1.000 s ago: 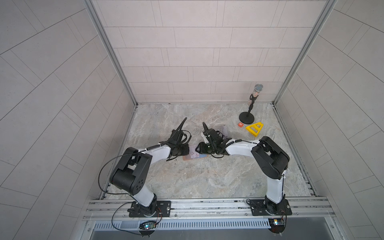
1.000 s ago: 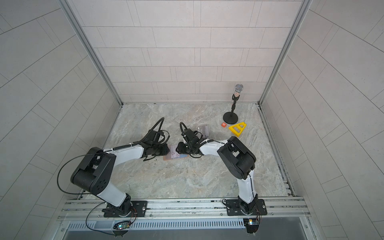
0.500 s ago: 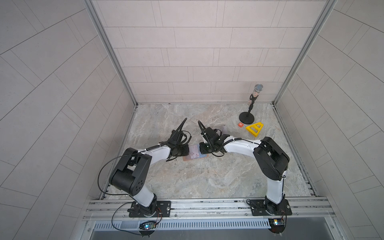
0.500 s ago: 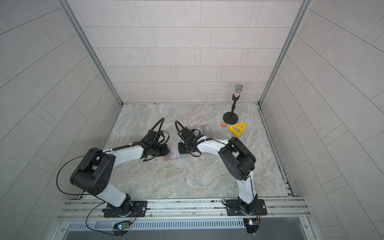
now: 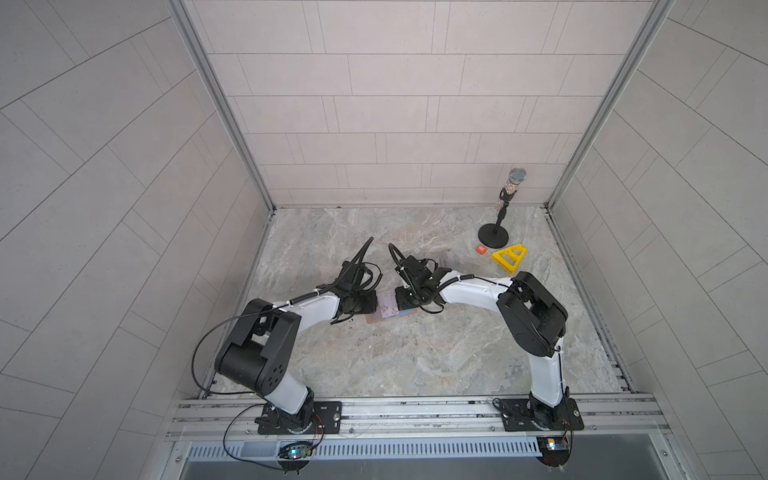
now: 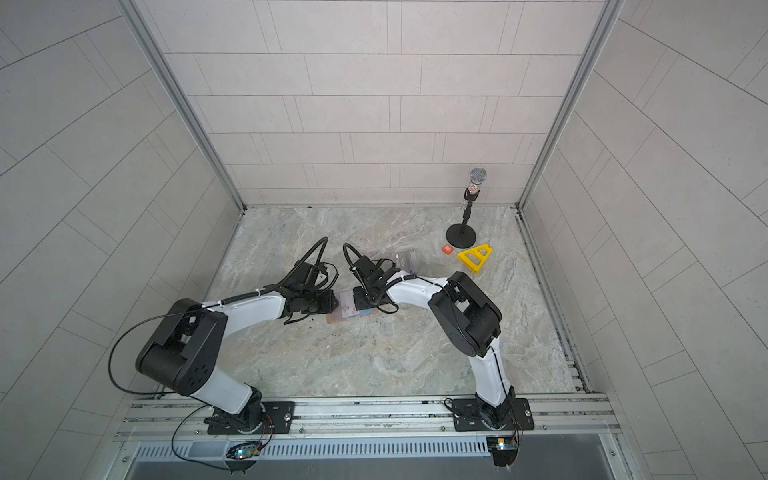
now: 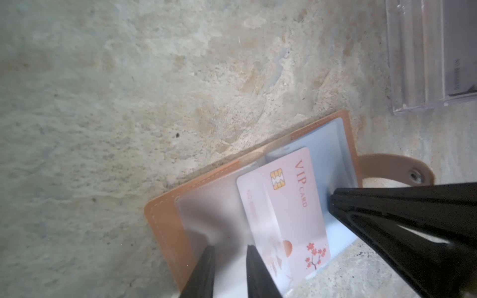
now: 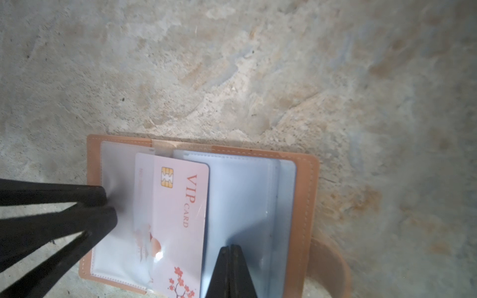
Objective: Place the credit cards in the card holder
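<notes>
Card holder — tan leather folding wallet — lies open and flat on the marble tabletop, mid-table between the 2 arms.

Left gripper: fingers narrowly spread, straddling the clear sleeve film; no pinch evident.

Right gripper: fingers pressed together, nothing between them, tip down on the blue-grey sleeve stack.

Between the 2 tools lies 1 pale pink plastic card, long axis parallel to the fold. The long edge facing the left gripper is under the film. The opposite edge is free, just beside the right tip.

Judgement: seating it calls for a push towards the left gripper — right arm better placed.

Legible: "VIP CARD" in red.

Beyond: clear plastic box holding a grey card, number unreadable. Farther: small orange tile.
</notes>
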